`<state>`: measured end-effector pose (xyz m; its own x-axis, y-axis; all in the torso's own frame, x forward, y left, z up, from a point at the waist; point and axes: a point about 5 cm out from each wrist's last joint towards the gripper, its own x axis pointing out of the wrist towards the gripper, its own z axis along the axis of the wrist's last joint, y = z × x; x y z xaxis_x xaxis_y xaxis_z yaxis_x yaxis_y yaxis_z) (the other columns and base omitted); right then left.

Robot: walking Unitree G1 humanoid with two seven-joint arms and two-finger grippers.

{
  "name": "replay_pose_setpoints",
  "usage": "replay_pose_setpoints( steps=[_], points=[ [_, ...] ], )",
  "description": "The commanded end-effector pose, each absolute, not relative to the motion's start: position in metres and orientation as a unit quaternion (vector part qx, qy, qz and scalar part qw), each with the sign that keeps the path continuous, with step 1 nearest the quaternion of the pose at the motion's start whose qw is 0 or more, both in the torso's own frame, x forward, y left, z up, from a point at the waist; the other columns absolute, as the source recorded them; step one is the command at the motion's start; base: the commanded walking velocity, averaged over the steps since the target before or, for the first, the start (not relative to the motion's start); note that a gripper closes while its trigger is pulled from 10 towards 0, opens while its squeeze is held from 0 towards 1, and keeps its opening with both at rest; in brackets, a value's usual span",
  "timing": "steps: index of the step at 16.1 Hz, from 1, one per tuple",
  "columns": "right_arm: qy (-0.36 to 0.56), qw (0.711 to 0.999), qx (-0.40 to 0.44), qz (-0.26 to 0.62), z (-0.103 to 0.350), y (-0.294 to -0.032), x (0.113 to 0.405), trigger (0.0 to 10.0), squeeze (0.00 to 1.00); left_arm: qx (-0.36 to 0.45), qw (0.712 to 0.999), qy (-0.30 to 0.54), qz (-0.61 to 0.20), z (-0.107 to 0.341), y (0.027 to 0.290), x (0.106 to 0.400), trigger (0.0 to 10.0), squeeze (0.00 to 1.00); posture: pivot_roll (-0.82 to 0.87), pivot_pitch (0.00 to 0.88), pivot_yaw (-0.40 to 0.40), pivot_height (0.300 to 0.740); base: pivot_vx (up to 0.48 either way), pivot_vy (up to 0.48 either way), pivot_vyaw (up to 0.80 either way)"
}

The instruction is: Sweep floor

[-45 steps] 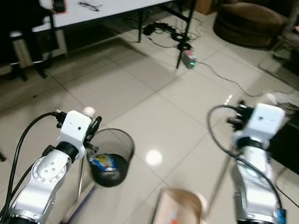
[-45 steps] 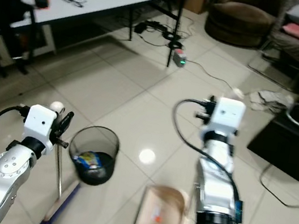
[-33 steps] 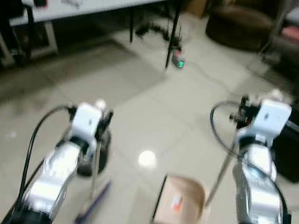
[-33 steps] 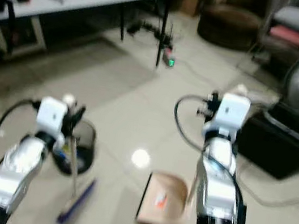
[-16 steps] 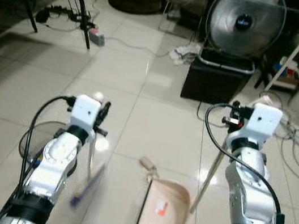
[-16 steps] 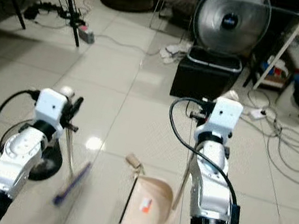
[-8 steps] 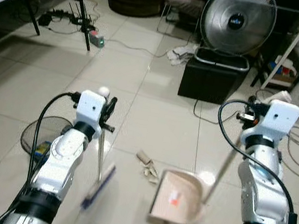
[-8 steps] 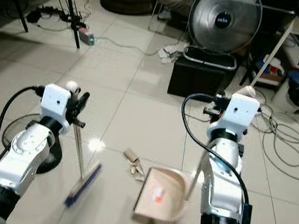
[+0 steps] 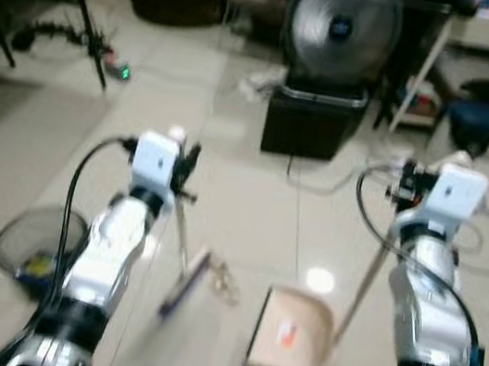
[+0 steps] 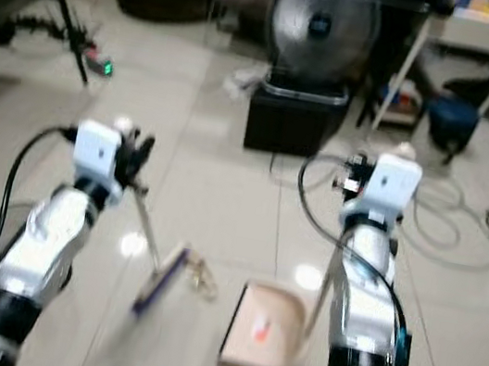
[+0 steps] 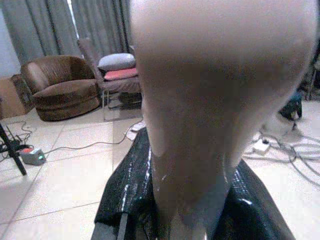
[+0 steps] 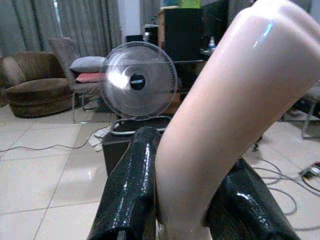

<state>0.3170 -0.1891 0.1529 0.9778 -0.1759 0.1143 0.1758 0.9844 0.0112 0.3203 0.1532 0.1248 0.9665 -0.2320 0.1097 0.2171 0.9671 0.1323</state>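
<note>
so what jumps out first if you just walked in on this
Two silver arms each hold a long-handled tool: the left gripper a broom angled at the floor, the right gripper a dustpan on the tiles. Scraps lie beside the broom, and a big fan stands behind.

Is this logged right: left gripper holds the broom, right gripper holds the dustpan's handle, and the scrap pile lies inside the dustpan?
Not quite. In the left eye view the scrap pile lies on the floor tiles between the broom and the dustpan, not inside it. The rest stands: the left gripper holds the broom and the right gripper holds the dustpan's handle.
</note>
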Motion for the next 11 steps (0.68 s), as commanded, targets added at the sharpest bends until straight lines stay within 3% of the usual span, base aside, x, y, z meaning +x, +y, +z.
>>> replay_pose_setpoints(
  steps=[1, 11],
  points=[
    [-0.086, 0.994, 0.010, -0.062, 0.1654, -0.1760, 0.3224, 10.0, 0.00, 0.077, 0.989, -0.077, -0.099, 0.1332, 0.1625, 0.3222, 10.0, 0.00, -0.01, 0.000, 0.011, 0.740, 0.398, 0.000, 0.00],
    [-0.073, 0.996, 0.019, -0.054, 0.1571, -0.1747, 0.3207, 10.0, 0.00, 0.081, 0.990, -0.083, -0.080, 0.1338, 0.1652, 0.3203, 10.0, 0.00, -0.02, 0.000, -0.009, 0.740, 0.399, 0.000, 0.00]
  ],
)
